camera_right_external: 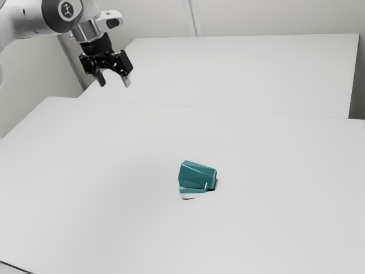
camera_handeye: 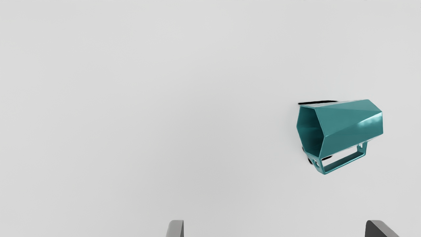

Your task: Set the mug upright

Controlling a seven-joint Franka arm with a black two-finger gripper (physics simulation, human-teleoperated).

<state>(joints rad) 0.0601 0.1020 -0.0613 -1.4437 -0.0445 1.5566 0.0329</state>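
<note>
Gripper (camera_right_external: pixel 114 84) spread open, nothing grasped; mug (camera_right_external: pixel 197 175) seen on its side, below gripper, well apart. Reach judged in hand: mug to be approached, gripped, then turned upright.

The white table (camera_right_external: pixel 102 200) bears 1 teal mug (camera_handeye: pixel 348 126) (a faceted one), tipped sideways.

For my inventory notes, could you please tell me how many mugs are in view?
1. The teal mug lies on its side on the white table, away from the open end effector.
</note>
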